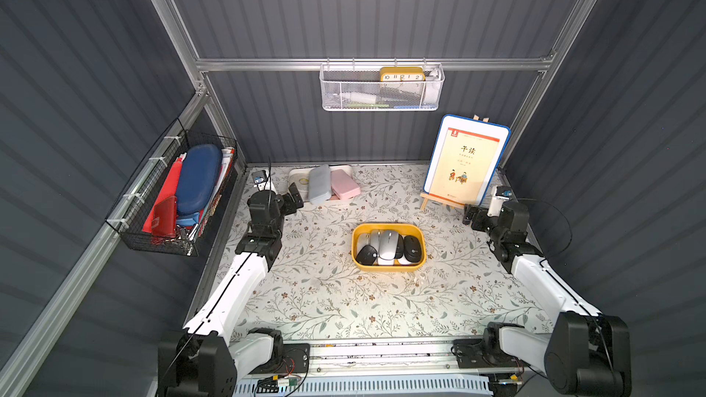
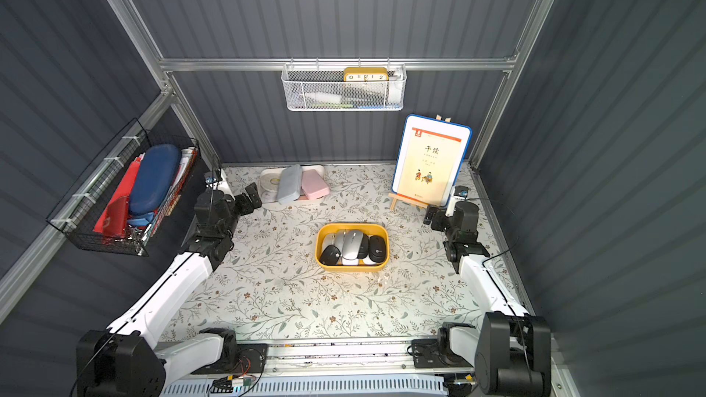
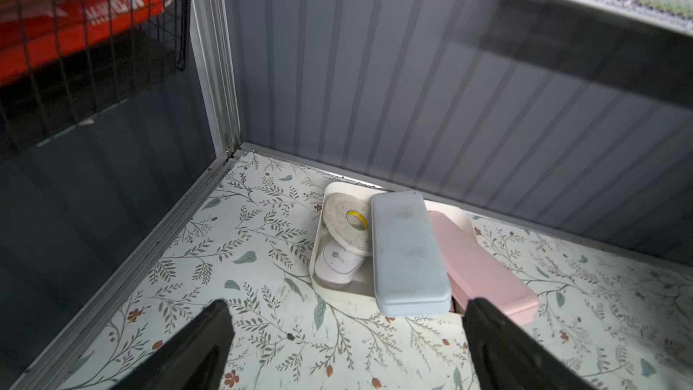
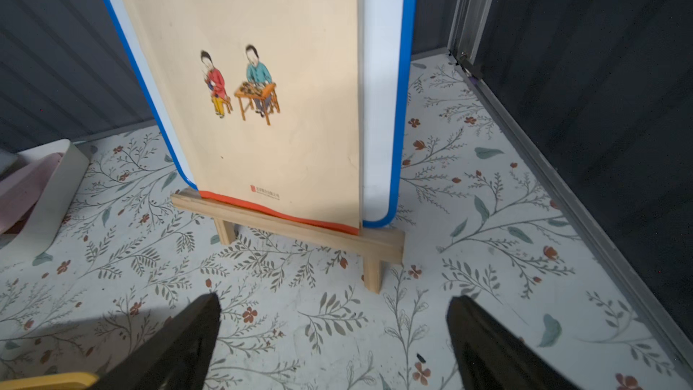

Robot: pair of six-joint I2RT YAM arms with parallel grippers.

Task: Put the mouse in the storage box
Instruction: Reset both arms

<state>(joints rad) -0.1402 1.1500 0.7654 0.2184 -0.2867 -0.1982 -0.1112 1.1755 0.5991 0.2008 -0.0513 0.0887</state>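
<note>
Both arms sit wide of the action: the left gripper (image 3: 347,305) has its jaws spread apart with nothing between them, hovering over the back-left corner, and the right gripper (image 4: 333,299) is just as wide and just as empty, facing the book (image 4: 262,88) on its easel. In the centre of the table (image 1: 324,299) sits the box (image 1: 389,266), and it's packed: a silver mouse (image 1: 389,244) rides on top, black mice (image 1: 412,248) flank it, and all are inside the rim. But look at the left wrist view: a white mouse (image 3: 337,264) lies in the tray (image 3: 317,249), its far end tucked under a tape roll (image 3: 347,221), with the grey case (image 3: 410,253) just beside it. If that's the one left to move, I'd call it an easy carry, light with a rigid shell. It's smooth and domed, though, so it could squirt out of a pinch from above. Best bet is across its waist, pads on the two flatter sides, coming in low. The roll resting on it may drag along, and the tray wall crowds one side.
</note>
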